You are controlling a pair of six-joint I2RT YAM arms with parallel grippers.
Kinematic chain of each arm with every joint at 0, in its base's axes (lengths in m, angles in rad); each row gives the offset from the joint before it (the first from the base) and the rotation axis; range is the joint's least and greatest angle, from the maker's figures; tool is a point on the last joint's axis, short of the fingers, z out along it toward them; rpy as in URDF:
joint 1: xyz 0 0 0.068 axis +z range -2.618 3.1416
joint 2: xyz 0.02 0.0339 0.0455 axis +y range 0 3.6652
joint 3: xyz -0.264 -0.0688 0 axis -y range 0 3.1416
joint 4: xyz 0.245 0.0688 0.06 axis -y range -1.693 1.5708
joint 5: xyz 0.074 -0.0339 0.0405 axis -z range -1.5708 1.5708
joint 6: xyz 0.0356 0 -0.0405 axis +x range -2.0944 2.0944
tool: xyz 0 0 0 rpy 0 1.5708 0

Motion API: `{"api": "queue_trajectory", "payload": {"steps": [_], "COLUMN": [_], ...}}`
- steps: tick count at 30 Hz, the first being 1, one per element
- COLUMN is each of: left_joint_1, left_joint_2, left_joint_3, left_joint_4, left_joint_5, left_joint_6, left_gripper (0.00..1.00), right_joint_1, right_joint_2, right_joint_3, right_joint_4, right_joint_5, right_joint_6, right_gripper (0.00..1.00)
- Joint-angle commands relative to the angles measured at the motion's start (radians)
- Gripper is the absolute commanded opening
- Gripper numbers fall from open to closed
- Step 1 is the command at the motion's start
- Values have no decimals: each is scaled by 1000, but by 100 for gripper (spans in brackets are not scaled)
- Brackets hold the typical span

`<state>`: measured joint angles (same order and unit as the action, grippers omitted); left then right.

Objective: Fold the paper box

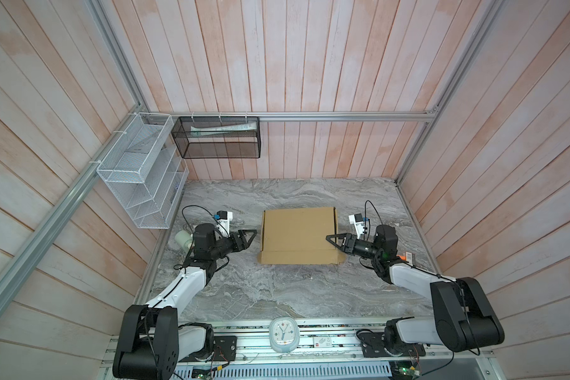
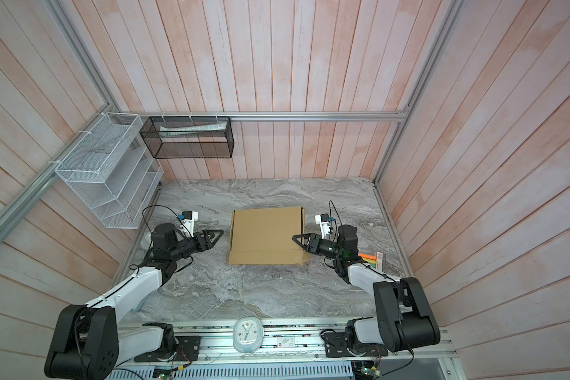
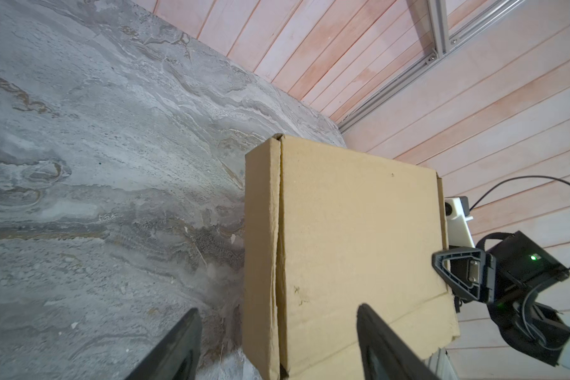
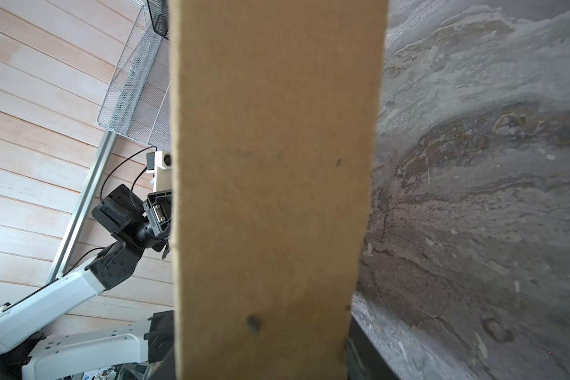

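The paper box (image 1: 298, 235) (image 2: 265, 235) is a plain brown shallow mailer with its lid down, lying flat mid-table. A narrow front strip runs along its near edge. My left gripper (image 1: 251, 237) (image 2: 218, 236) hovers just left of the box, open and touching nothing; in the left wrist view the box (image 3: 359, 230) lies ahead of the spread left gripper (image 3: 278, 309). My right gripper (image 1: 334, 241) (image 2: 300, 241) is shut on the box's right side, one finger over the lid. The box's side wall (image 4: 277, 164) fills the right gripper (image 4: 260, 345).
A white wire rack (image 1: 142, 174) and a black mesh basket (image 1: 218, 138) hang on the back-left walls. A white cylinder (image 1: 182, 239) lies behind the left arm. Coloured markers (image 2: 369, 258) lie at the right edge. A small clock (image 1: 283, 335) sits on the front rail.
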<state>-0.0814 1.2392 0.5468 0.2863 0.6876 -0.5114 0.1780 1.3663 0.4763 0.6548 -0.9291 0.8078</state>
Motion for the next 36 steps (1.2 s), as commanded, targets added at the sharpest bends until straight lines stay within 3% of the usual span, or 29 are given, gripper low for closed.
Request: {"api": "queue_trajectory", "payload": {"steps": [1, 6, 18, 26, 36], "left_joint_1": [5, 4, -1, -66, -78], "left_joint_2": [15, 27, 110, 126, 126], "left_joint_3": [2, 10, 23, 83, 97], "left_joint_4": [80, 121, 252, 225, 266], "left_joint_5": [76, 130, 223, 242, 284], "left_joint_6": [-9, -13, -77, -49, -73], "left_gripper": [83, 100, 100, 100, 100], "right_joint_1": [-8, -18, -30, -29, -29], "right_joint_2": [-22, -36, -69, -62, -62], "right_joint_3": [45, 67, 96, 89, 93], "right_joint_4": [-21, -37, -28, 38, 95], "right_joint_5": [-37, -58, -129, -167, -213], "right_joint_6": [-9, -11, 6, 53, 91], "right_gripper": [45, 45, 44, 44, 43]}}
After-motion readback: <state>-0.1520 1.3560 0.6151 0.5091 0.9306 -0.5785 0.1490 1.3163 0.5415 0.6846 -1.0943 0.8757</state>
